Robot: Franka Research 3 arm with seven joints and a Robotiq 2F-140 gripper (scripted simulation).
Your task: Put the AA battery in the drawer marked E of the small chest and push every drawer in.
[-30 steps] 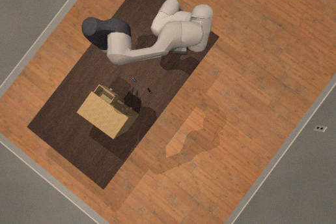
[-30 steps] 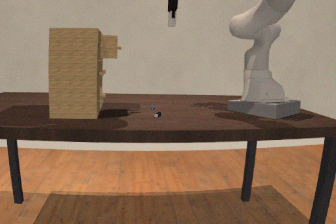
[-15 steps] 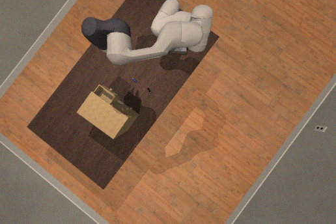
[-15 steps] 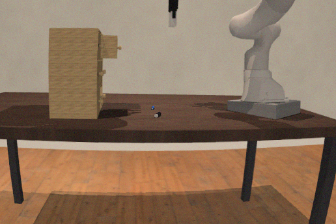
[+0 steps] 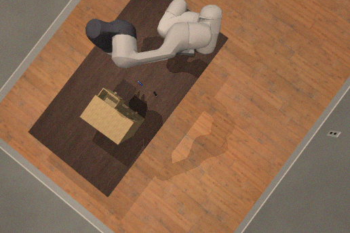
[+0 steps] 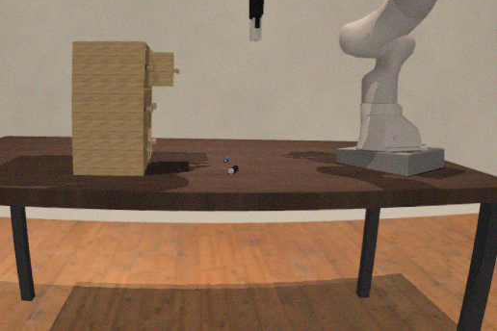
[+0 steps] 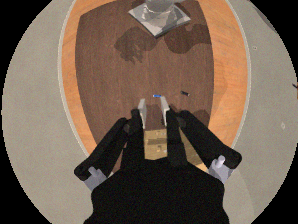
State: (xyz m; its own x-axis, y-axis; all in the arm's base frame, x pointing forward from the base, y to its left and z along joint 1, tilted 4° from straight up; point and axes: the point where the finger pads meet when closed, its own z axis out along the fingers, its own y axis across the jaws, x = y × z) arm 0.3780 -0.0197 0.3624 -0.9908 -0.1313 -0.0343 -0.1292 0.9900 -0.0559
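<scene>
Locating the AA battery relative to the gripper (image 6: 255,38) (image 7: 153,106). The small blue cylinder (image 5: 140,83) (image 6: 225,159) (image 7: 157,96), probably the battery, lies on the table (image 5: 64,106) (image 6: 270,181) (image 7: 107,75) near the centre of the top frame, beside a black cylinder (image 5: 155,94) (image 6: 233,169) (image 7: 185,93). The gripper hangs high in the upper middle of the exterior frame, its fingers parted by a modest gap with nothing between them. In the wrist frame the blue piece appears just above the fingertips, its long axis running left to right — roughly along the line on which the fingers close. A grasp across its narrow width would therefore call for about a quarter turn, then a long descent. The chest (image 5: 106,119) (image 6: 108,112) (image 7: 192,150) stands left in the exterior frame, with an upper drawer (image 5: 111,92) (image 6: 163,69) (image 7: 152,153) pulled out — its letter cannot be read.
</scene>
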